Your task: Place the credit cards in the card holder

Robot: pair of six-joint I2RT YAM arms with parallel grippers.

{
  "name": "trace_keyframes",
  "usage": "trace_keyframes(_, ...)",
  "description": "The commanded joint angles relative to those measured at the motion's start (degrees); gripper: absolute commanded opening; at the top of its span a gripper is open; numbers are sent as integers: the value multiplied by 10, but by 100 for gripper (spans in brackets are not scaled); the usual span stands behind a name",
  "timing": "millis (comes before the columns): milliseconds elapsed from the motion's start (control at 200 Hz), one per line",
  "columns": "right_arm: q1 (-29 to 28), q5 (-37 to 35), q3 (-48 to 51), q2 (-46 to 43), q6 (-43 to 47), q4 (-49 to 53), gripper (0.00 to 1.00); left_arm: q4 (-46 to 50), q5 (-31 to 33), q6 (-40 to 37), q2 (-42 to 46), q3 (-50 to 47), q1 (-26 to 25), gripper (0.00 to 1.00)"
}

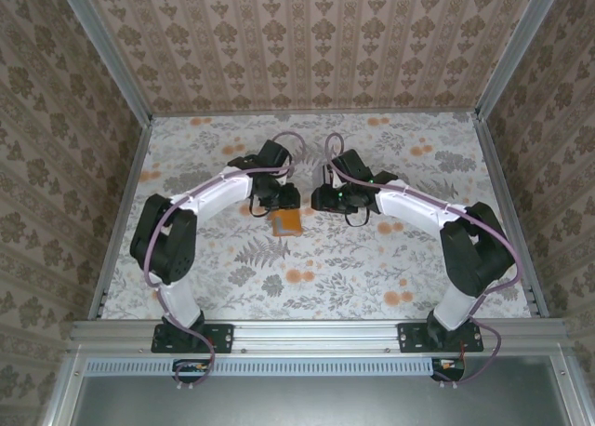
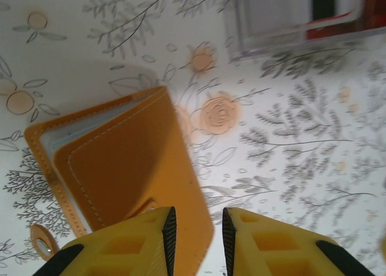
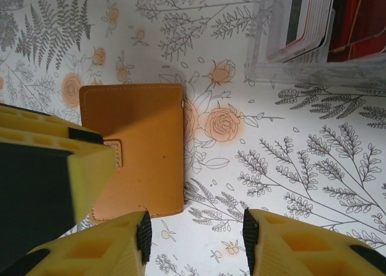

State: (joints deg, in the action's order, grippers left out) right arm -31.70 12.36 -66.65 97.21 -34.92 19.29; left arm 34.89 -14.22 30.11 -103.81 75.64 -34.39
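From above, the card holder [image 1: 286,223] lies on the bench [image 1: 372,268], just beside the left end effector [image 1: 279,201] and near the right end effector [image 1: 325,200]. At the left wrist, the jaws are narrow and empty over the holder's corner, its cover slightly lifted. At the right wrist, the jaws are half apart and empty; credit cards [image 3: 307,23] sit in a clear rack [image 3: 265,65]. The holder looks light and pliable, best pinched at the cover's free edge.

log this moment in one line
holder: on table | left gripper: open, at holder edge | right gripper: open, empty | cards: in rack
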Motion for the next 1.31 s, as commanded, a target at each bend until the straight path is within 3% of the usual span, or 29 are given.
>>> trace_keyframes(0, 1, 1, 14, -1, -11, -16, 46, 35, 25, -23, -10, 12, 10, 28)
trace_keyframes(510, -34, 61, -30, 124, -39, -70, 50, -15, 34, -21, -21, -96, 53, 16)
trace_keyframes(665, -41, 85, -55, 164, -51, -93, 51, -54, 34, -16, -19, -150, 66, 0)
trace_keyframes(1060, -67, 188, -106, 245, -99, -167, 50, -105, 19, -6, -6, -230, 96, 0)
trace_keyframes(1115, -70, 192, -110, 248, -99, -169, 45, -106, 17, -6, -5, -229, 96, 0)
trace_keyframes(1210, -71, 186, -106, 243, -100, -172, 22, -98, 17, -6, 1, -223, 96, 0)
trace_keyframes(1300, -69, 169, -100, 226, -87, -158, 13, -94, 19, -7, 19, -219, 96, 0)
